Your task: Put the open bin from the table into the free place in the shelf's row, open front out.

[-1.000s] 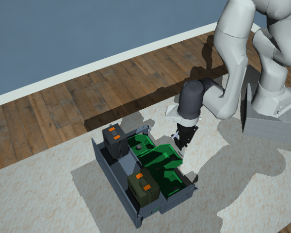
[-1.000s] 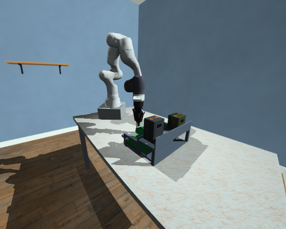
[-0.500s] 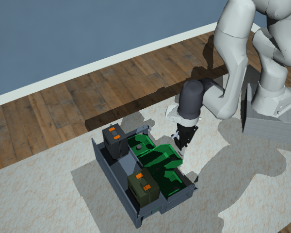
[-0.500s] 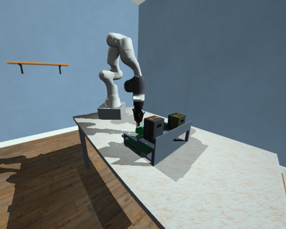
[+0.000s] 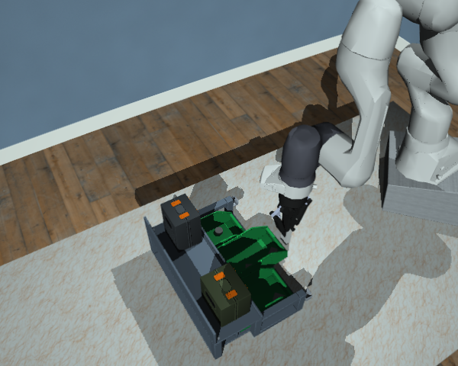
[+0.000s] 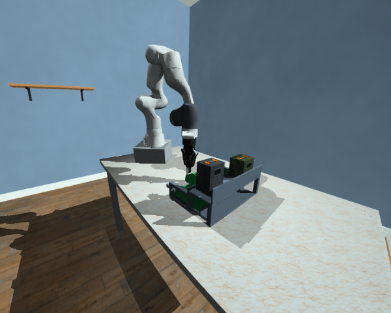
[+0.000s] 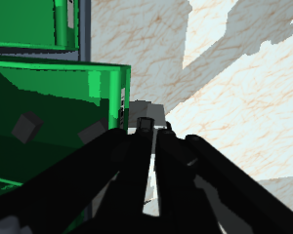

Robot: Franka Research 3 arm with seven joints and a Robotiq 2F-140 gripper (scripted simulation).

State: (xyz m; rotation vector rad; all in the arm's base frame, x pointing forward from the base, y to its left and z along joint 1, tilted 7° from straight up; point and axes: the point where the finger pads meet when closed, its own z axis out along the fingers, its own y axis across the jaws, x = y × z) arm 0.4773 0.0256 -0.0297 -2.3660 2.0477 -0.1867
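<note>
The gripper [image 5: 285, 232] hangs fingers-down with its jaws fully closed and nothing between them, just beside the outer end of the middle green bin [image 5: 256, 245]. That bin sits tilted across the gap in the shelf [image 5: 169, 260], its end riding high rather than level, so I judge seating it flat is left. I count three green bins, two dark boxes on the upper board, and grey parts inside the bin.
</note>
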